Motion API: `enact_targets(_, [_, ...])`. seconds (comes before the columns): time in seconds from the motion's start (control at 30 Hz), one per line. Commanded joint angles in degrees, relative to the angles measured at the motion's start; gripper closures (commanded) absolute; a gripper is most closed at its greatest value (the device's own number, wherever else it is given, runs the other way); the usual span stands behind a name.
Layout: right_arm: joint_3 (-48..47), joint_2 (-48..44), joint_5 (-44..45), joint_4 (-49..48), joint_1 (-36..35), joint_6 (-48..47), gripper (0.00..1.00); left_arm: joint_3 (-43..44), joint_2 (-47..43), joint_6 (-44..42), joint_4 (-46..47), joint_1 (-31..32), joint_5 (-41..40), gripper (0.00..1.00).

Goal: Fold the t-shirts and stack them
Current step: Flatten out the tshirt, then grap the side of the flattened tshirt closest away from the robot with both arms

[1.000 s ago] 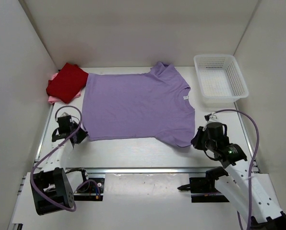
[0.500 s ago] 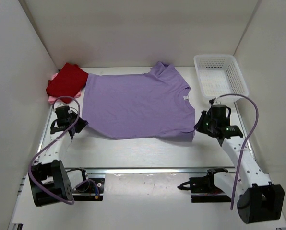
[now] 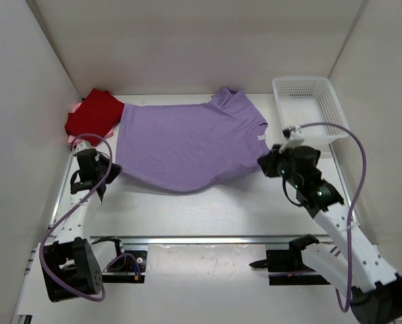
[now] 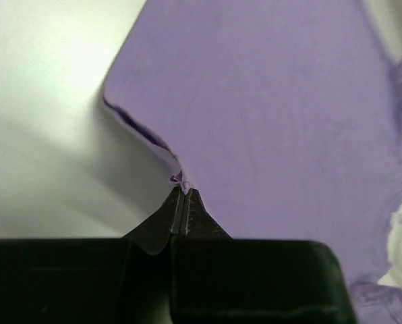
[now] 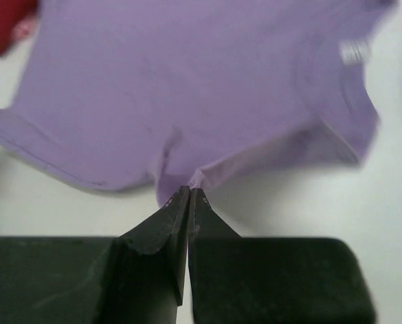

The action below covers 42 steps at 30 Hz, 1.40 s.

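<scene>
Now both arms have moved from the near side of the table (image 3: 208,212) toward the far side, and they take the near edge of the lavender t-shirt (image 3: 187,142) with them. The left gripper (image 4: 182,192) is pressed together on a small pinch of purple cloth at the near left corner of the shirt. The right gripper (image 5: 189,191) is closed in the same way on the near right part, by the sleeve. A second ago this edge was already in both grippers, but lower. It is now lifted higher at both ends and hangs down in a curve between the two grippers, and more bare table shows in front of it. The rest of the shirt lies spread flat in the middle of the table, with the collar to the right. I judge that the first fold has begun, near half over far half, and that the cloth is not yet laid down. At the far left the dark red t-shirt (image 3: 93,116) lies folded on the pink t-shirt (image 3: 73,140), so the lavender one seems to be the last. At the far right stands the white mesh basket (image 3: 301,79), well apart from the shirts.
</scene>
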<state>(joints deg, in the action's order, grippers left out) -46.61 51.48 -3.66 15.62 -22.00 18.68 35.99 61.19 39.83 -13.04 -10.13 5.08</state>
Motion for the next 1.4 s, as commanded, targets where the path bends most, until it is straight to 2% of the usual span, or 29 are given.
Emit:
enact_targets(0.0, [9.85,-6.82,-1.24,9.32,4.4,4.68,1.0,-6.01,-2.12,-1.78,-1.29,0.72,-1.31,1.0])
enact_targets(0.07, [16.7,-11.04,-4.85,13.2,7.83,6.1,1.0,-9.69,-3.0,-2.3,-1.64,0.12,-0.16,1.0])
enact_targets(0.13, [18.92,-12.99,-8.02,17.58,11.09,7.34,1.0,-11.73,-4.23,-3.0,-3.04,-1.03,0.81,1.0])
enact_targets(0.27, [14.63,-12.73,-3.55,21.99,7.33,9.54,1.0,-14.62,-8.09,-3.89,-5.24,-1.29,-0.86,1.0])
enact_targets(0.37, [14.26,-10.97,-8.54,25.6,10.48,7.35,1.0,-15.15,-8.72,-2.66,-4.46,-0.86,0.19,1.0])
enact_targets(0.5, [14.8,-12.11,-8.22,23.86,11.89,7.17,1.0,-13.5,-8.19,-0.55,-2.0,-0.33,1.95,1.0])
enact_targets(0.63, [13.22,-9.39,-7.06,16.23,12.85,6.11,1.0,-8.93,-6.61,0.77,-1.2,1.07,2.65,1.0])
enact_targets(0.87, [0.58,8.07,-4.16,-1.27,12.24,1.64,1.0,1.79,-1.08,3.76,2.13,1.69,0.81,1.0])
enact_targets(0.97, [-4.96,15.37,-4.61,-6.1,12.34,-0.22,1.0,2.86,2.26,3.85,3.01,0.47,-0.24,1.0])
enact_targets(1.23, [-15.52,31.81,-4.87,-11.83,16.81,-1.71,1.0,3.12,9.82,6.3,7.76,-0.77,-3.76,1.0])
enact_targets(1.37, [-21.75,39.37,-4.51,-11.58,17.42,-2.77,1.0,4.79,16.4,8.32,8.11,-1.91,-1.32,1.0])
